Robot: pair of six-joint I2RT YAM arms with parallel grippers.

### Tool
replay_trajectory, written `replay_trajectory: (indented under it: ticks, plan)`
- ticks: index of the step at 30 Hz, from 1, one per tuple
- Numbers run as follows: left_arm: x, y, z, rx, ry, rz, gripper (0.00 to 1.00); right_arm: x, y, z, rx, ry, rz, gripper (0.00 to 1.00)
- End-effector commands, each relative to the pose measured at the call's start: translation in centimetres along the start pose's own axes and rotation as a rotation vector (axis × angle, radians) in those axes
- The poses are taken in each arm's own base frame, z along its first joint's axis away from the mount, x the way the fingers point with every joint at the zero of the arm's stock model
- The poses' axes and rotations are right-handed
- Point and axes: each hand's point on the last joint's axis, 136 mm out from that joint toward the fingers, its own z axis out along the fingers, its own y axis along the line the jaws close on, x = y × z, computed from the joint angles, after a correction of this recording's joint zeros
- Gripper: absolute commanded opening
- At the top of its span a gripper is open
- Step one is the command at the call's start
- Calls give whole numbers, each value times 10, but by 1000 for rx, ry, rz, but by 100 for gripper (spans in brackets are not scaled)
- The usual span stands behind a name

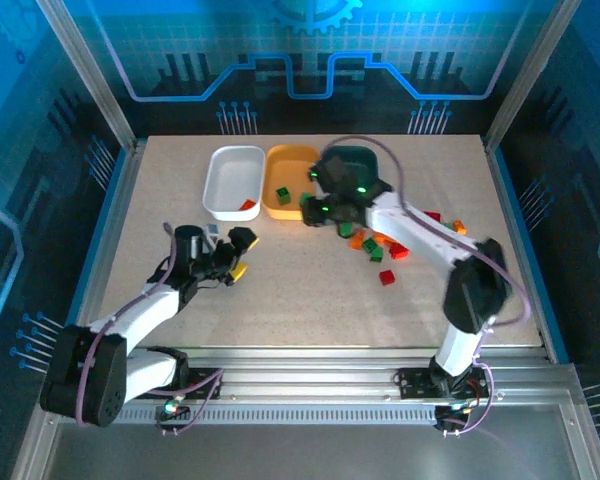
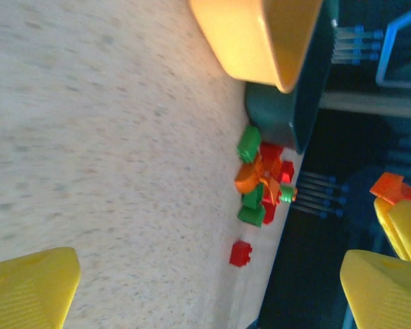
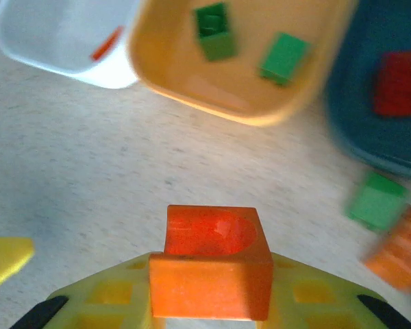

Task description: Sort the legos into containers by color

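nearest you, your left gripper [image 1: 242, 253] is moving over the table [image 1: 280, 300] with its fingers spread wide and nothing between them. it has no part in this step.

further out, your right gripper [image 1: 315, 208] is clamped on one orange brick [image 3: 211, 274], lifted clear of the table just short of the trays. so you are mid-delivery, and the drop is yet to come.

beside that arm lie the loose bricks [image 1: 377, 255]. i count about nine: roughly three green, three red and three orange. they are too bunched to be sure, but one red brick [image 1: 387, 277] sits apart on the near side.

furthest away are three trays in a row. the white tray [image 1: 215, 190] holds one reddish piece [image 1: 247, 204], the yellow tray [image 1: 292, 152] holds two green bricks [image 3: 216, 31], and the teal tray [image 3: 356, 116] shows one red block [image 3: 401, 82].

green and red look claimed, so i judge white is your target. carry the brick over the white tray's middle, past its rim, before you let go.
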Motion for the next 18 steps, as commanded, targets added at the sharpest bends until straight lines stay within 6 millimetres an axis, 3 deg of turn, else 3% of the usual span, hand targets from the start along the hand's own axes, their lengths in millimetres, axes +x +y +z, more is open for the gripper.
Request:
replay_trajectory:
  ticks: [1,5,8,15,16,18]
  plan:
    - [5,30,-19,-68,0,-98,99,-32,54,37,-118,-56,-100,33]
    - [10,39,-34,-70,11,-107,99,-58,65,82,-115,-67,-135,31]
    - [13,40,-42,-81,12,-75,99,-66,78,114,-136,-62,-176,31]
    - [16,31,-44,-46,50,-22,99,-84,83,154,-103,-87,-203,33]
    - [17,30,-44,-42,54,-16,99,-85,81,157,-101,-88,-199,36]
    - [17,26,-44,-33,64,2,99,-85,82,158,-120,-84,-187,54]
